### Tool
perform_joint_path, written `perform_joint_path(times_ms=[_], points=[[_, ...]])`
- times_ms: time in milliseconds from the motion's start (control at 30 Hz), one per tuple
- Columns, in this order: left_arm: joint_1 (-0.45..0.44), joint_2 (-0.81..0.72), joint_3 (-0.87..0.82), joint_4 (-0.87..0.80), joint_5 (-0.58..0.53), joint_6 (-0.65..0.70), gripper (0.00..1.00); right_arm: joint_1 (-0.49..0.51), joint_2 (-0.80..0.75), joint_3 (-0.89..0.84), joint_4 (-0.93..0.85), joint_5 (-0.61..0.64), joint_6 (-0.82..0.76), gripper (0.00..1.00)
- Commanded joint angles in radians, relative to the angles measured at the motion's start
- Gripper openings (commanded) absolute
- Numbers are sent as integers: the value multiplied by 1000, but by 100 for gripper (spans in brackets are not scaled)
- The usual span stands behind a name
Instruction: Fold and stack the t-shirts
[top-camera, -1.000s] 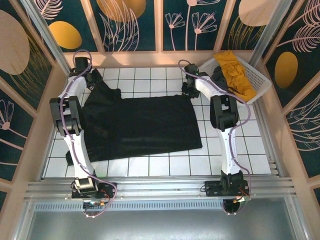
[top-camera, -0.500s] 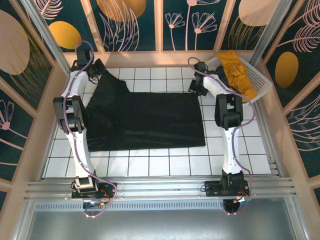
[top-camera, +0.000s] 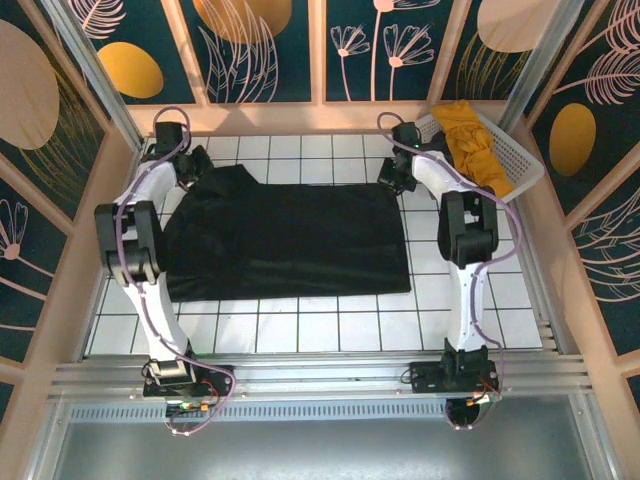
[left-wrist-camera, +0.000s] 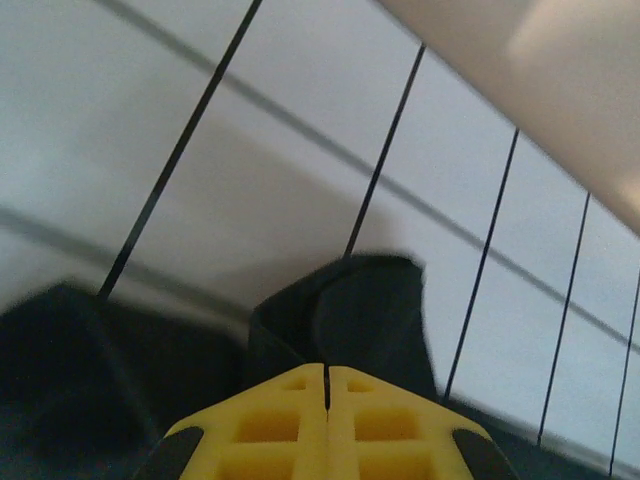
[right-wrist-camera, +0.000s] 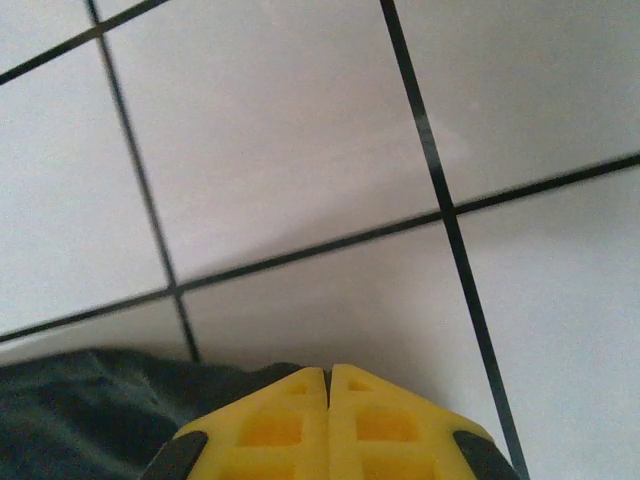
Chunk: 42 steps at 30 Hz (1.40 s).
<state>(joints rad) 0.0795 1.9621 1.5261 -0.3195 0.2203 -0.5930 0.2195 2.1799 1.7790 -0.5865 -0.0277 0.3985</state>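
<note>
On the tiled table, the black t-shirt is lying spread flat, looking light and limp and likely sagging wherever unsupported; the left pincer and right pincer are clamping shut on its far corners, probably the soundest holds for folding

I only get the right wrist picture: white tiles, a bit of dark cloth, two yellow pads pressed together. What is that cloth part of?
Observer: It is the far right corner of a large black t-shirt spread flat on the tiled table.
Operator: Is the other arm busy too?
Observer: Yes. At the shirt's far left corner, the left jaws are closed on a fold of it.
Operator: Any more shirts?
Observer: A mustard yellow one lies heaped in a white basket at the far right.
</note>
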Motion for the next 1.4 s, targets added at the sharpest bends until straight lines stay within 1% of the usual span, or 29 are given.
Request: perform_joint_path(times_ms=[0, 67, 167, 267, 367, 433, 533, 733, 933, 1067, 1167, 1367], points=[[3, -238, -207, 93, -83, -65, 0, 7, -164, -126, 52, 3, -12, 0], [3, -399, -362, 115, -127, -121, 0, 8, -241, -224, 76, 10, -2, 0], [3, -628, -593, 112, -229, -221, 0, 9, -351, -391, 100, 15, 22, 0], [3, -848, -767, 59, -313, -325, 0, 8, -427, -547, 133, -2, 42, 0], [3, -998, -894, 6, -331, -400, 0, 3, -441, -652, 156, -40, 64, 0], [3, -1049, -938, -38, -342, -425, 0, 1, -435, -683, 162, -52, 68, 0], [3, -1081, -959, -69, -337, -437, 0, 0, -427, -693, 150, -48, 70, 0], [3, -1074, -902, -181, -399, -424, 0, 6, -453, -676, 120, -21, 53, 0], [3, -1112, -838, -253, -454, -432, 0, 31, -500, -652, 79, 22, 42, 0], [3, -1142, -811, -310, -487, -441, 0, 54, -535, -679, 66, 68, 44, 0], [3, -1174, -832, -356, -498, -469, 0, 56, -541, -721, 78, 68, 49, 0], [3, -1233, -930, -400, -481, -527, 0, 63, -531, -775, 97, 79, 57, 0]])
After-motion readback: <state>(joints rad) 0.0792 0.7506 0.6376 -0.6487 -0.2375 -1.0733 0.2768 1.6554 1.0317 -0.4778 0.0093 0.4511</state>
